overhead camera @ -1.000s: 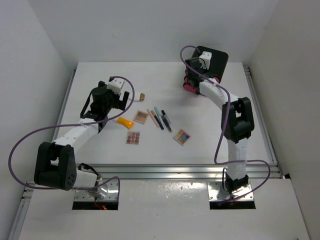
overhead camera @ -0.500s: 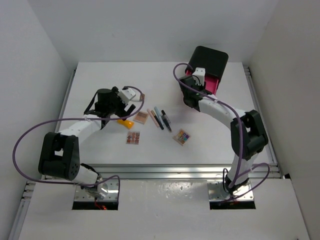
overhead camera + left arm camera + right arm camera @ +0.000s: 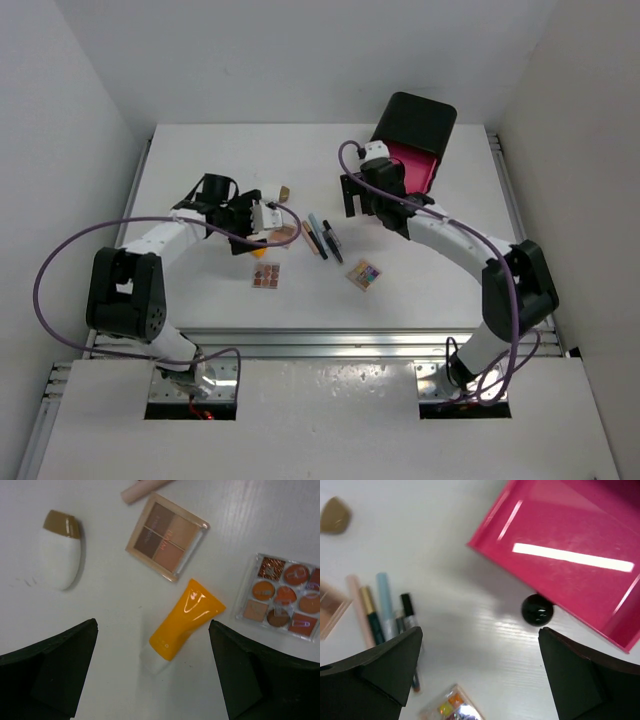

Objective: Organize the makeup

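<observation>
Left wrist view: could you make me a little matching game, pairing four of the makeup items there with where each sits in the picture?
Things:
1. white compact with gold end
2. four-pan eyeshadow palette
3. orange tube
4. nine-pan palette

Places:
a. right edge
b. lower centre
c. far left
d. top centre

Pairs: 1-c, 2-d, 3-b, 4-a.

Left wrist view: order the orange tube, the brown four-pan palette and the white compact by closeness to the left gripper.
1. orange tube: between the fingers of the open left gripper, slightly right of centre.
2. brown four-pan palette: just beyond the tube, top centre.
3. white compact: off to the upper left.
</observation>
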{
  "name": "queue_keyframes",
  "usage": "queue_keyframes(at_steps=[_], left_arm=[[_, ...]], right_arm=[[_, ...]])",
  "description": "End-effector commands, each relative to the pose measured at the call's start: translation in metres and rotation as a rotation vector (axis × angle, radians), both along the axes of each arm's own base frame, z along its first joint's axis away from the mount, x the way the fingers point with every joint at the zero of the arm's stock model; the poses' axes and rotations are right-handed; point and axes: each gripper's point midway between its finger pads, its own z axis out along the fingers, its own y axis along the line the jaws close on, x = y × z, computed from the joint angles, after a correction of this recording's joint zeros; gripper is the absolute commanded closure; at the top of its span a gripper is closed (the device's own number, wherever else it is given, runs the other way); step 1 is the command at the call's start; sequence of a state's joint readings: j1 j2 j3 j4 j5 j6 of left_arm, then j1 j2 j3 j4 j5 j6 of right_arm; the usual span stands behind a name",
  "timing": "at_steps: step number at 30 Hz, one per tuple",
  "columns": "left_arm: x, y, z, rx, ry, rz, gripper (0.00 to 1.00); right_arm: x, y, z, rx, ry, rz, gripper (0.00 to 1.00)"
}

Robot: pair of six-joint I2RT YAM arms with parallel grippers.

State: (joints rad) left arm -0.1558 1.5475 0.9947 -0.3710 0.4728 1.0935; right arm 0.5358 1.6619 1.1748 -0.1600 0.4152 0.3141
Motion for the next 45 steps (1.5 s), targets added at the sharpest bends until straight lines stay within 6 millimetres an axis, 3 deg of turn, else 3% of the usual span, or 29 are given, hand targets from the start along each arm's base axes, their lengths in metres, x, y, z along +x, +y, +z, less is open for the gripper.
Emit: queue_keyframes(at_steps=[1,2,6,12,13,14,18,19,20,23,27,29,32,33,36,37,38,39,40,41,42,43,44,45], left_arm=[[-0.019,0.004,-0.009,0.088,0.059,-0.194,0.00],[-0.026,0.008,-0.019,0.112,0.109,-0.209,0.00],[-0.025,0.016,-0.032,0.155,0.176,-0.248,0.00],[-0.005,0.021,-0.048,0.178,0.257,-0.251,0.00],[-0.005,0.022,-0.062,0.186,0.306,-0.252,0.06],[0.005,0.021,-0.058,0.189,0.299,-0.259,0.09],[-0.006,0.022,-0.073,0.202,0.391,-0.325,0.23],[-0.006,0.022,-0.073,0.207,0.380,-0.343,0.33],[-0.015,0.023,-0.079,0.208,0.406,-0.358,0.38],[-0.027,0.032,-0.081,0.239,0.397,-0.401,0.56],[-0.027,0.035,-0.072,0.239,0.379,-0.386,0.77],[-0.019,0.034,-0.059,0.208,0.359,-0.334,0.84],[0.001,0.033,-0.030,0.139,0.291,-0.275,0.84],[0.012,0.029,-0.007,0.095,0.228,-0.266,0.84],[0.027,0.010,0.040,-0.014,0.120,-0.262,0.84],[0.034,0.004,0.069,-0.039,0.040,-0.269,0.84],[0.043,0.000,0.087,-0.061,-0.032,-0.275,0.84],[0.047,-0.009,0.102,-0.101,-0.062,-0.254,0.82],[0.045,-0.024,0.120,-0.123,-0.116,-0.272,0.82],[0.058,-0.034,0.137,-0.137,-0.211,-0.274,0.82],[0.058,-0.048,0.144,-0.168,-0.214,-0.240,0.82],[0.056,-0.055,0.144,-0.198,-0.219,-0.224,0.82],[0.065,-0.061,0.169,-0.225,-0.315,-0.206,0.82],[0.064,-0.066,0.172,-0.259,-0.307,-0.176,0.82]], right_arm=[[-0.017,0.032,0.023,0.059,-0.018,0.255,0.00],[-0.026,0.030,0.018,0.045,0.008,0.281,0.00],[-0.043,0.037,0.015,0.072,0.034,0.396,0.00],[-0.057,0.040,0.014,0.090,0.046,0.476,0.00],[-0.058,0.040,0.017,0.099,0.038,0.480,0.00],[-0.059,0.039,0.016,0.099,0.044,0.479,0.00],[-0.065,0.034,0.012,0.099,0.053,0.480,0.00],[-0.065,0.034,0.013,0.097,0.048,0.478,0.00],[-0.067,0.030,0.015,0.095,0.041,0.471,0.00],[-0.071,0.025,0.014,0.081,0.029,0.458,0.00],[-0.070,0.022,0.013,0.076,0.018,0.447,0.00],[-0.070,0.023,0.015,0.083,0.013,0.449,0.00],[-0.063,0.029,0.025,0.133,0.004,0.424,0.03],[-0.057,0.032,0.030,0.147,-0.003,0.413,0.04],[-0.038,0.043,0.062,0.224,-0.049,0.360,0.16],[-0.032,0.048,0.064,0.240,-0.048,0.350,0.19],[-0.017,0.056,0.091,0.285,-0.099,0.337,0.21],[-0.014,0.068,0.102,0.349,-0.113,0.362,0.23],[-0.010,0.078,0.102,0.391,-0.102,0.370,0.28],[-0.002,0.093,0.122,0.447,-0.135,0.413,0.28],[-0.003,0.107,0.130,0.510,-0.135,0.443,0.30],[0.003,0.120,0.126,0.558,-0.101,0.457,0.31],[0.005,0.126,0.126,0.581,-0.091,0.461,0.31],[0.008,0.134,0.143,0.618,-0.102,0.490,0.31]])
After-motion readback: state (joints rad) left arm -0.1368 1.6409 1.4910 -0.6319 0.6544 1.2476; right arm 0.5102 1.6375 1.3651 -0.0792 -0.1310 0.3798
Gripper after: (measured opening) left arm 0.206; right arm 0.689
